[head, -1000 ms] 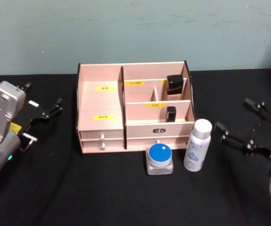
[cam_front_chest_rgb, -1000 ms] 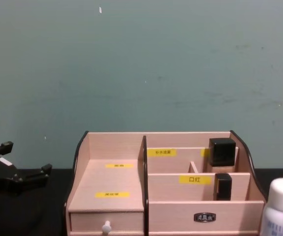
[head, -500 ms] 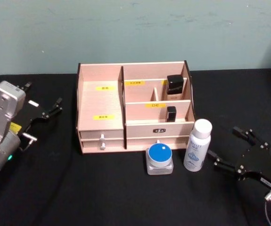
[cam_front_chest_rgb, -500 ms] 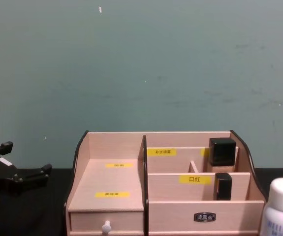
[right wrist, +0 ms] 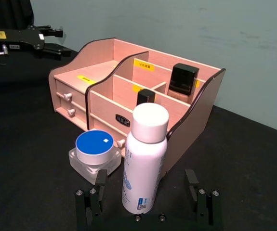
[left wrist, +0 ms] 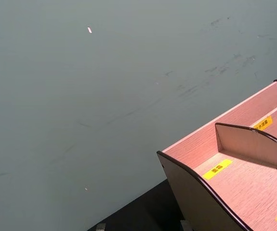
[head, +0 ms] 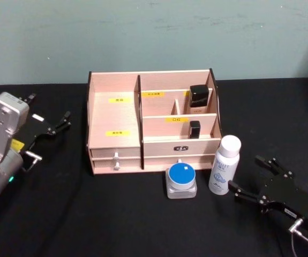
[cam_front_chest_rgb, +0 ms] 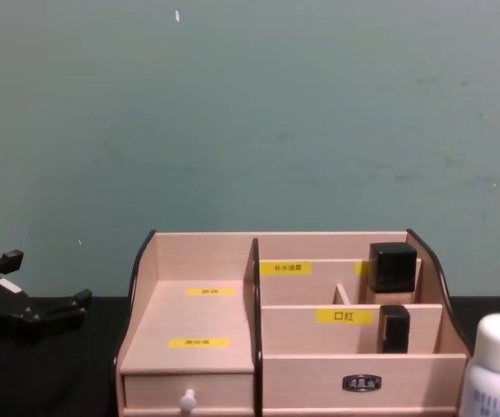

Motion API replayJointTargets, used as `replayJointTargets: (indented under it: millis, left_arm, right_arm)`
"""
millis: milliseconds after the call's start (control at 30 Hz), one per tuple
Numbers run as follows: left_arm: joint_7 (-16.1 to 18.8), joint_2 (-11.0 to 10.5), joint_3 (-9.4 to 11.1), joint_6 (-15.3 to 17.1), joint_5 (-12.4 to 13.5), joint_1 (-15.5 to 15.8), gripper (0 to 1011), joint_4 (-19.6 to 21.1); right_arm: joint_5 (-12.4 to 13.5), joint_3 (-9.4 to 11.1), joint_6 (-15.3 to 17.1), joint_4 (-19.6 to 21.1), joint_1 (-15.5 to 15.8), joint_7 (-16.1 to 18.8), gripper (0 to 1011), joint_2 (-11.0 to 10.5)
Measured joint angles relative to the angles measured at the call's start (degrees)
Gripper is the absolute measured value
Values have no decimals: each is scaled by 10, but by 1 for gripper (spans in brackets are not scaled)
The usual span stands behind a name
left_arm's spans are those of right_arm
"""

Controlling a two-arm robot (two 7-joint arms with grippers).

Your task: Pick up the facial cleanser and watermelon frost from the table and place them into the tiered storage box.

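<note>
Risking tip-over: right gripper (head: 246, 174), jaws open, beside white bottle (head: 224, 166); off-centre contact could knock it onto jar (head: 181, 179); left gripper (head: 57, 124) parked open, left of storage box (head: 113, 115).

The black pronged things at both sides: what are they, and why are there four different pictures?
They are the jaws of a two-armed robot. One camera on its head looks down, one on its chest looks across, and one sits on each wrist. On the black table stands a pale wooden stepped organiser. In front of it are a square clear jar with a blue lid and a white capped bottle. The right arm has its jaws open, close to the bottle, holding nothing. The left arm sits left of the organiser, jaws open and empty.
</note>
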State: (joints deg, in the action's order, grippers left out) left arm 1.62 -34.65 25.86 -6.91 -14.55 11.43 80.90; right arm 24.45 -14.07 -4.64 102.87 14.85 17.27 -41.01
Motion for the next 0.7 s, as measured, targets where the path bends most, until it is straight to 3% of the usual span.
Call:
replayJointTargets:
  millis: [700]
  left_arm:
    - [0, 0, 0, 0, 0, 0, 1001, 0]
  right_arm:
    - [-27, -11, -3, -62, -59, 40, 1000, 61]
